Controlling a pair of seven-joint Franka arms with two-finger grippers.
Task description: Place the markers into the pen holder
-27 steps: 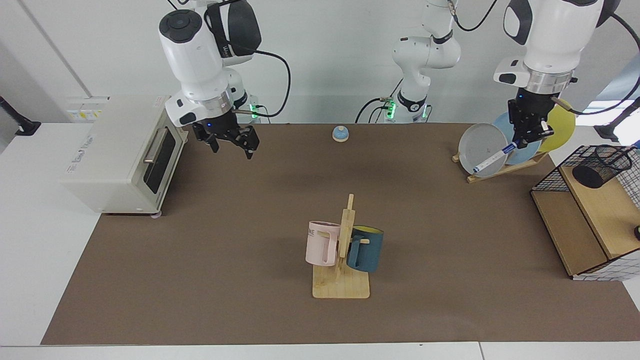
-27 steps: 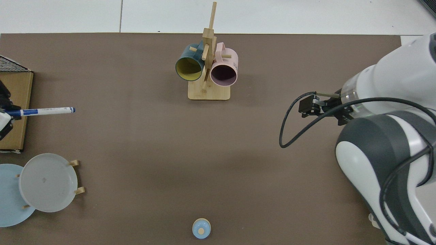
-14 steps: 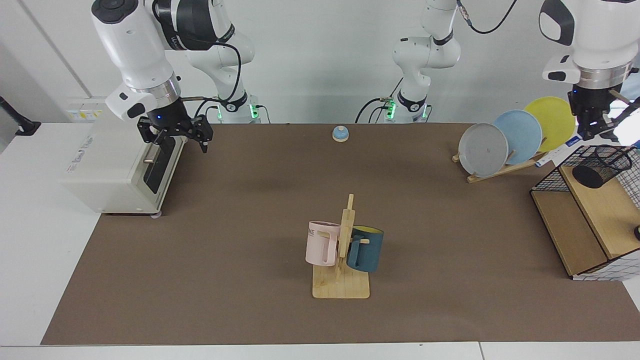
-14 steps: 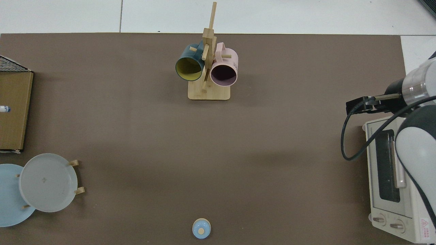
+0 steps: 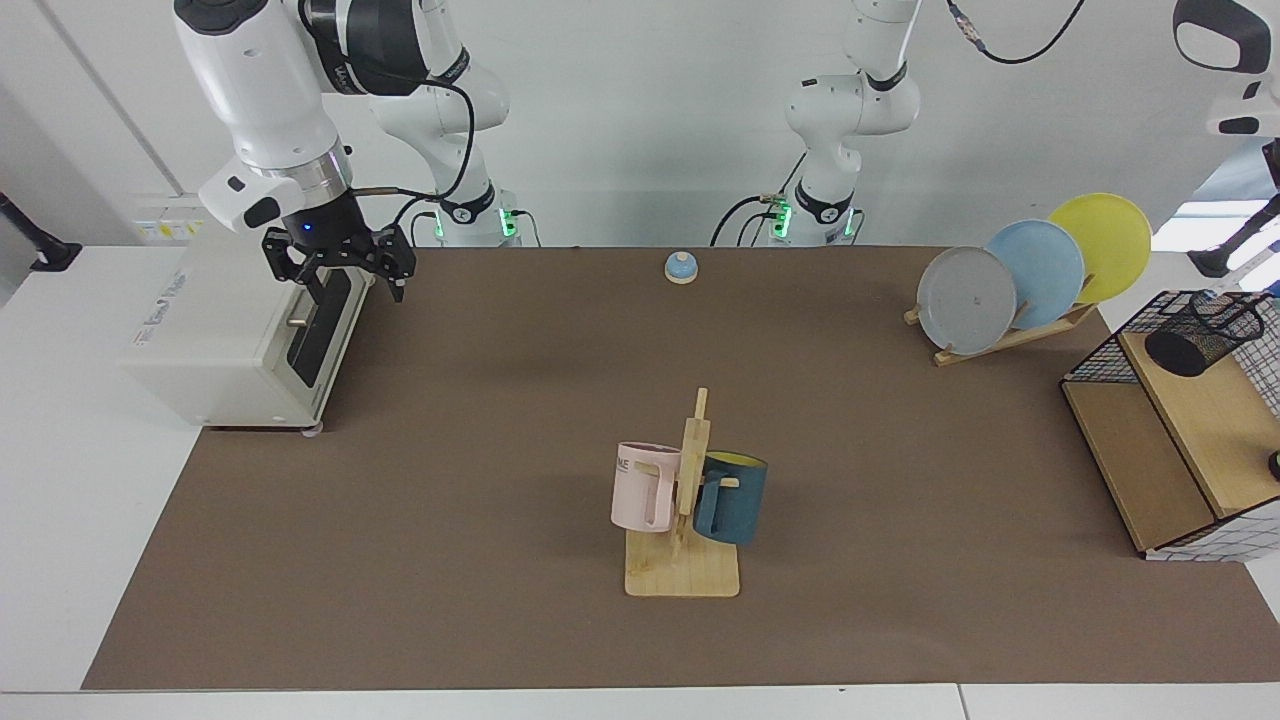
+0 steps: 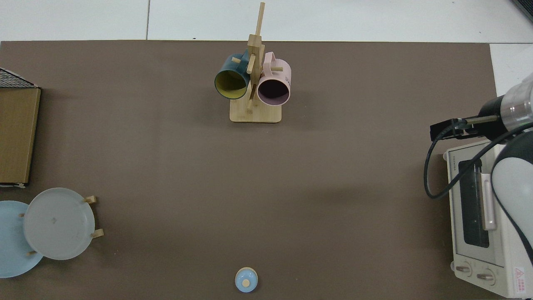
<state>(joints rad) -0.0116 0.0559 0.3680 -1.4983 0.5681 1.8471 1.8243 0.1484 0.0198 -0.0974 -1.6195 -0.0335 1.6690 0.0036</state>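
We are at the carrying step. A slim white streak, likely the marker (image 5: 1228, 283), slants just above the pen holder (image 5: 1200, 335) on the shelf (image 5: 1150, 470). The left tool is out of frame, so its grip cannot be told. The right tool (image 5: 340, 285) waits spread and empty by the toaster oven (image 5: 200, 340). Next, the marker needs tipping upright over the rim.

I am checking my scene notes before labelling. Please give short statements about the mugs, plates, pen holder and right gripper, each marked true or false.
1. The pink mug and the dark blue mug hang on the wooden mug stand. True.
2. The right gripper is shut on a marker. False: it is open and empty, at the white toaster oven.
3. Three round plates stand in the wooden plate rack. True.
4. The black wire-mesh pen holder stands on the brown mat. False: it stands on the wood shelf.
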